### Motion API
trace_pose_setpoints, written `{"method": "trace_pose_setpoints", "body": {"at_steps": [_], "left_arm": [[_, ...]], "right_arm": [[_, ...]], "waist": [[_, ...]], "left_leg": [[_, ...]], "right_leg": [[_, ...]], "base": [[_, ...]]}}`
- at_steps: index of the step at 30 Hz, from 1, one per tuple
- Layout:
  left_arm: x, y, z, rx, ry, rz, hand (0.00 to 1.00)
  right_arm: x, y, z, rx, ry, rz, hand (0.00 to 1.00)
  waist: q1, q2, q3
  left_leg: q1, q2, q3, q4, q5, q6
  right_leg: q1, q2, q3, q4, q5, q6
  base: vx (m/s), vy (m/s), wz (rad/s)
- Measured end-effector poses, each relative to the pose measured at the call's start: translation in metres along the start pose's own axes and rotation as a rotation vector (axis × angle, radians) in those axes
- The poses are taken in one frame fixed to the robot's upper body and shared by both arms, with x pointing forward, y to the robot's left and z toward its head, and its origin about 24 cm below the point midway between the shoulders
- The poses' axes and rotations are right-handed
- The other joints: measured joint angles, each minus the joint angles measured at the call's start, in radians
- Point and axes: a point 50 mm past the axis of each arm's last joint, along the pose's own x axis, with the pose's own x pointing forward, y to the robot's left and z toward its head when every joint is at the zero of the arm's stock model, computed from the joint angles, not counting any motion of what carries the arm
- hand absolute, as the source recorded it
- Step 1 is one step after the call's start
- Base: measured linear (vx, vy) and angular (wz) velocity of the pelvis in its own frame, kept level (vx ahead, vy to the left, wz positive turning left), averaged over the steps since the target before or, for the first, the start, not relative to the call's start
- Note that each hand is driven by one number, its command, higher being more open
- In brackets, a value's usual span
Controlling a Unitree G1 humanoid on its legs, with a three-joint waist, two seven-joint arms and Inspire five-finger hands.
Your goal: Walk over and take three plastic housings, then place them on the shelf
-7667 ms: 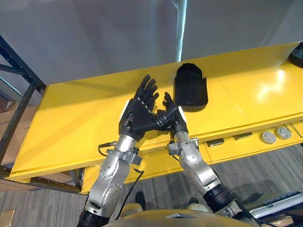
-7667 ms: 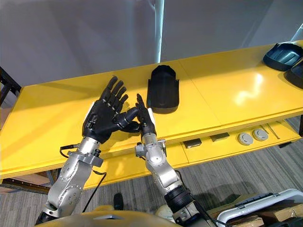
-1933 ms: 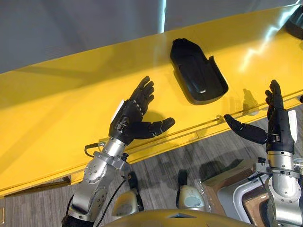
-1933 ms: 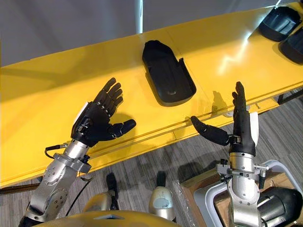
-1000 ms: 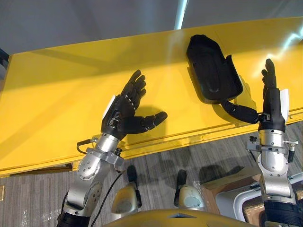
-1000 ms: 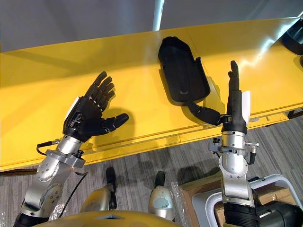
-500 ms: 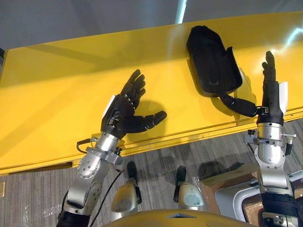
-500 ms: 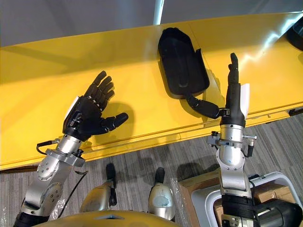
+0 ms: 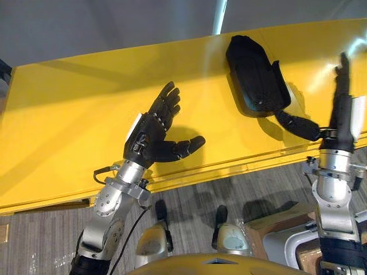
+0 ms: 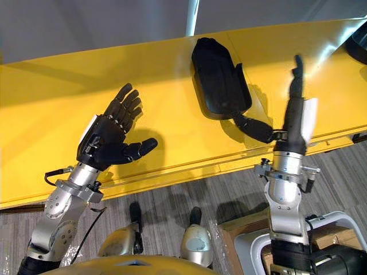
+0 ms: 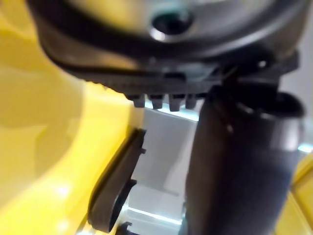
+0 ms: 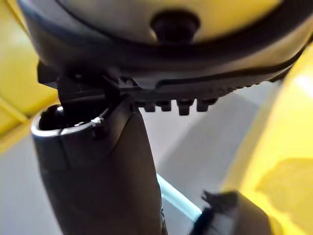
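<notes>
Here 1 housing [image 9: 255, 74] separates left hand [image 9: 150, 137], right hand [image 9: 342, 117].

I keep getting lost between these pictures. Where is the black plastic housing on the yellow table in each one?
Left eye view: the black plastic housing lies upper right of centre, just beyond the thumb of the right hand.
Right eye view: the housing lies upper middle.
Left wrist view: the housing, probably, edge-on beside the thumb.
Right wrist view: the housing, probably, a dark corner past the thumb.
Shared landmark: the yellow table.
</notes>
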Motion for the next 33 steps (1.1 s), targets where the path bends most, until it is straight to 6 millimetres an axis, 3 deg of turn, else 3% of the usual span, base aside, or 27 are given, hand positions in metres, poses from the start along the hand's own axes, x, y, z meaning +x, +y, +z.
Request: {"method": "trace_pose_setpoints", "body": {"at_steps": [3,5,8,12,14,17,21,24,25,27,29,32,33], "left_arm": [[0.001,-0.004,-0.001,-0.02,-0.013,-0.004,1.0],[0.003,-0.006,0.0,-0.031,-0.023,-0.012,1.0],[0.005,-0.009,0.001,-0.038,-0.033,-0.031,1.0],[0.01,-0.021,0.0,-0.103,-0.052,-0.073,1.0],[0.013,-0.036,-0.005,-0.206,-0.054,-0.081,1.0],[0.016,-0.05,-0.01,-0.322,-0.047,-0.062,1.0],[0.02,-0.055,-0.021,-0.333,0.003,-0.025,1.0],[0.023,-0.054,-0.032,-0.329,0.052,0.017,1.0],[0.023,-0.053,-0.033,-0.325,0.058,0.029,1.0],[0.022,-0.052,-0.035,-0.309,0.071,0.062,1.0],[0.015,-0.047,-0.037,-0.287,0.076,0.127,1.0],[0.002,-0.036,-0.041,-0.287,0.093,0.206,1.0],[0.0,-0.034,-0.042,-0.287,0.098,0.22,1.0]], "right_arm": [[-0.002,-0.007,0.019,0.043,-0.075,-0.12,1.0],[-0.008,-0.005,0.02,0.074,-0.056,-0.17,1.0],[-0.021,-0.002,0.015,0.103,0.011,-0.185,1.0],[-0.049,0.002,-0.004,0.146,0.245,-0.19,1.0],[-0.074,0.006,-0.014,0.188,0.421,-0.255,1.0],[-0.1,0.012,-0.018,0.206,0.555,-0.285,1.0],[-0.113,0.012,-0.018,0.204,0.614,-0.282,1.0],[-0.116,0.009,-0.019,0.194,0.626,-0.282,1.0],[-0.116,0.009,-0.019,0.198,0.625,-0.276,1.0],[-0.116,0.01,-0.02,0.234,0.635,-0.264,1.0],[-0.119,0.019,-0.019,0.319,0.664,-0.211,1.0],[-0.126,0.032,-0.019,0.36,0.672,-0.091,1.0],[-0.128,0.035,-0.019,0.369,0.676,-0.078,1.0]], "waist": [[-0.002,0.0,-0.064],[-0.004,-0.005,-0.103],[-0.003,-0.007,-0.139],[-0.013,0.0,-0.157],[-0.045,0.016,-0.171],[-0.077,0.017,-0.178],[-0.112,0.009,-0.209],[-0.125,0.002,-0.21],[-0.124,0.001,-0.211],[-0.119,0.005,-0.212],[-0.092,0.03,-0.217],[-0.083,0.051,-0.21],[-0.081,0.055,-0.208]], "left_leg": [[0.027,0.003,0.03,0.001,0.0,0.002],[0.059,0.003,0.053,0.0,-0.013,-0.001],[0.084,0.002,0.088,-0.001,-0.028,-0.003],[0.13,0.001,0.149,-0.004,-0.052,-0.009],[0.136,0.0,0.219,-0.005,-0.058,-0.01],[0.157,0.005,0.308,-0.004,-0.07,-0.018],[0.163,0.021,0.413,0.0,-0.09,-0.042],[0.168,0.038,0.437,0.032,-0.127,-0.051],[0.165,0.04,0.427,0.05,-0.144,-0.053],[0.113,0.04,0.291,0.176,-0.233,-0.032],[0.054,0.066,0.097,0.365,-0.342,-0.005],[0.009,0.067,-0.047,0.535,-0.398,0.006],[0.005,0.064,-0.058,0.546,-0.404,0.006]], "right_leg": [[0.012,0.003,0.021,-0.007,0.002,0.003],[0.037,0.004,0.035,-0.023,0.005,0.007],[0.045,0.005,0.072,-0.035,0.008,0.011],[0.049,0.007,0.135,-0.035,0.01,0.014],[0.007,0.013,0.204,-0.037,0.016,0.025],[-0.026,0.037,0.3,-0.057,0.045,0.019],[-0.086,0.08,0.408,-0.072,0.07,0.012],[-0.111,0.11,0.46,-0.076,0.071,0.008],[-0.114,0.115,0.471,-0.075,0.07,0.005],[-0.118,0.133,0.517,-0.068,0.073,-0.01],[-0.118,0.18,0.59,-0.067,0.089,-0.027],[-0.115,0.204,0.645,-0.05,0.088,-0.028],[-0.115,0.205,0.651,-0.049,0.088,-0.028]], "base": [[0.06,0.0,-0.21],[0.07,0.006,-0.38],[0.0,0.017,-0.39],[-0.06,0.031,-0.53],[-0.08,0.047,-0.88],[-0.01,0.02,-0.87],[0.02,-0.042,-0.83],[0.02,-0.07,-0.65],[0.04,-0.074,-0.71],[0.08,-0.046,-0.72],[0.11,-0.012,-1.03],[0.07,0.089,-0.81],[-0.01,0.129,-0.43]]}}
